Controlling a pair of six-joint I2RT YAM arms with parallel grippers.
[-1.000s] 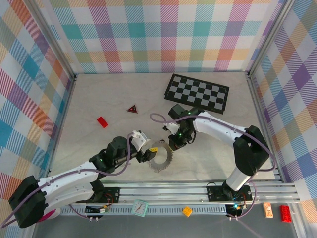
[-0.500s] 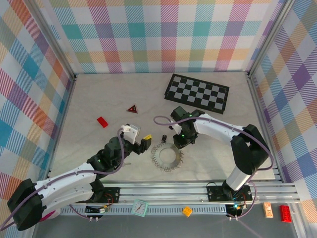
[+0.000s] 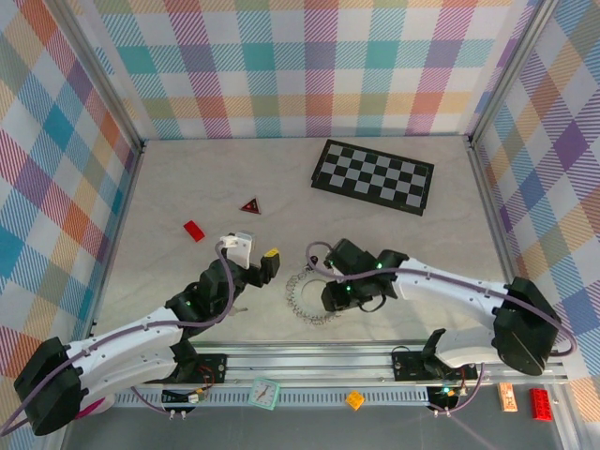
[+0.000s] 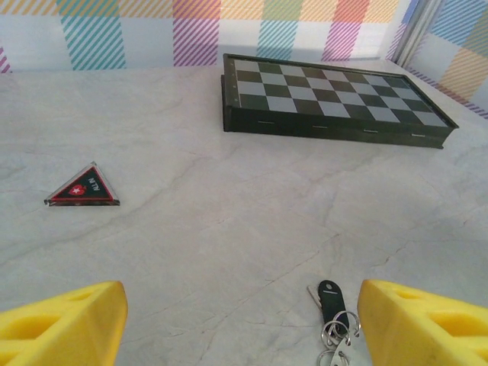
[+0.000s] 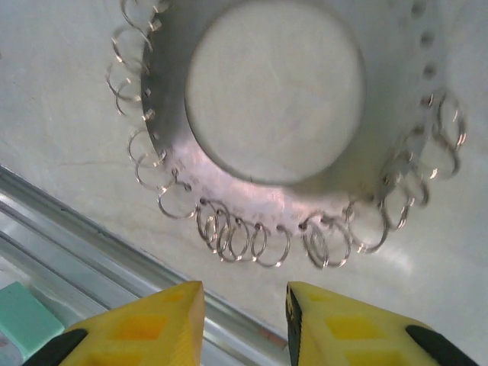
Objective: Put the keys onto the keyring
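Marble tabletop (image 3: 187, 178) roomy beyond keyring (image 5: 252, 194); left pincer (image 4: 242, 293) wide open, empty; right pincer (image 5: 245, 293) slightly open, empty, at its rim.

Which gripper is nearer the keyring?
Right. The right gripper hangs just above the keyring, at its rim, jaws open. The left gripper is off to the ring's left, apart from it, also open.

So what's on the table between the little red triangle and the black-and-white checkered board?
Nothing. In the left wrist view, the pale marbled tabletop is bare between the red-and-black triangle and the black-and-white checkered board.
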